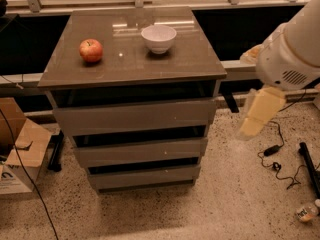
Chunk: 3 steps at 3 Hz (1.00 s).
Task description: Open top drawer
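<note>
The drawer cabinet is standing on a speckled floor, in front of a low ledge with a railing.

**Task item.** The top drawer is sitting directly beneath the cabinet's glossy grey-brown top, with a dark gap separating its flat front panel from the top's front edge. The panel is appearing pushed in, and only its front face is showing. Two further drawers are sitting below it: the middle drawer and the bottom drawer, each with a dark gap above its front.

**Items on the cabinet top.** A red apple is resting on the left part of the surface. A white bowl is standing upright toward the rear centre, well apart from the apple.

**End effector.** The white robot arm is entering from the right edge of the view. The gripper, a pale yellow part, is hanging below the arm, to the right of the cabinet at about the height of the top drawer front. It is touching neither the drawer nor the cabinet. The gripper is released.

**Surroundings.** A cardboard box is lying on the floor left of the cabinet. Black cables are trailing across the floor on the right, and a small bottle is lying near the lower right corner.
</note>
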Each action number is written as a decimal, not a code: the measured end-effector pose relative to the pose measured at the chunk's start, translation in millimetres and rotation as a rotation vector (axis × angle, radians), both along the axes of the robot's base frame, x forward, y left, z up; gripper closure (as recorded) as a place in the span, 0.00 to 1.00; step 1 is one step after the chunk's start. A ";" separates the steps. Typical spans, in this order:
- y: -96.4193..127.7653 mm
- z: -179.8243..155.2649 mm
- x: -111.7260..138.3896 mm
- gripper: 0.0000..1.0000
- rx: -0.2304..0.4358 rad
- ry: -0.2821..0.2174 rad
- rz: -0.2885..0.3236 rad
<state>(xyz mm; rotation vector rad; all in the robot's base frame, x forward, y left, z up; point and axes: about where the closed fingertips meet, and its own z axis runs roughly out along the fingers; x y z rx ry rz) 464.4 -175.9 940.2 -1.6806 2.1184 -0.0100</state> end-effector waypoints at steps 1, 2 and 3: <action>24.9 -29.4 27.4 0.00 0.094 -0.030 0.010; 45.6 -60.4 58.4 0.00 0.124 0.017 0.019; 48.8 -64.5 60.2 0.00 0.126 0.025 0.025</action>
